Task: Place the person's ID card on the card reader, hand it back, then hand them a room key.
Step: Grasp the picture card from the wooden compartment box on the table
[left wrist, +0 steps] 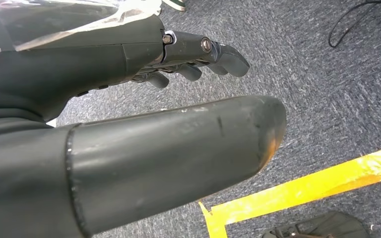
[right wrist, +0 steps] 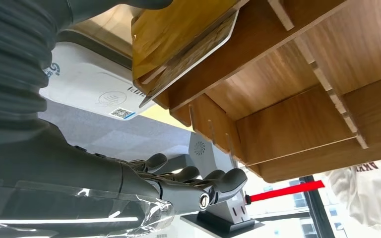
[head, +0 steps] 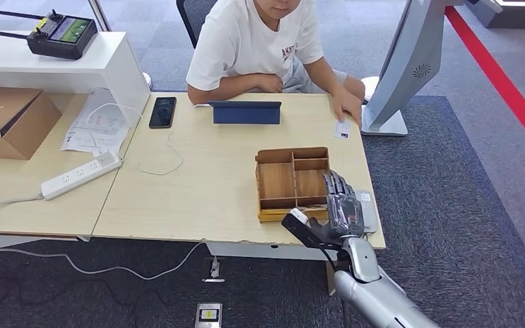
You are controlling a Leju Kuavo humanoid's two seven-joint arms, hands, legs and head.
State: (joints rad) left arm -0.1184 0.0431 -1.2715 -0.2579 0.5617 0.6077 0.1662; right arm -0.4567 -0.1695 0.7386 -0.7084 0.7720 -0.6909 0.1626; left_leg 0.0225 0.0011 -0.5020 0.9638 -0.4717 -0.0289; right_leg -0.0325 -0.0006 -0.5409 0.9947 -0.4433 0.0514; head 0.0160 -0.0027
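A small white ID card (head: pixel 342 130) lies on the table's far right, just in front of the person's hand (head: pixel 348 109). My right hand (head: pixel 342 205) hovers at the right front corner of the wooden tray (head: pixel 292 179), fingers spread and holding nothing; its dark fingers (right wrist: pixel 193 183) stretch out beside the tray wall (right wrist: pixel 302 119). Under and beside that hand sits the white card reader (head: pixel 366 202), also seen close up as the card reader (right wrist: pixel 92 84). A card (right wrist: pixel 193 54) leans in the tray's front slot. My left hand (left wrist: pixel 144 119) hangs over the carpet, empty, fingers apart.
The person sits at the table's far side behind a blue tablet (head: pixel 245 112). A black phone (head: pixel 162 111), a power strip (head: pixel 81 175) and a cable lie to the left. A grey monitor stand (head: pixel 385 123) occupies the far right corner. A cardboard box (head: pixel 3 119) sits at left.
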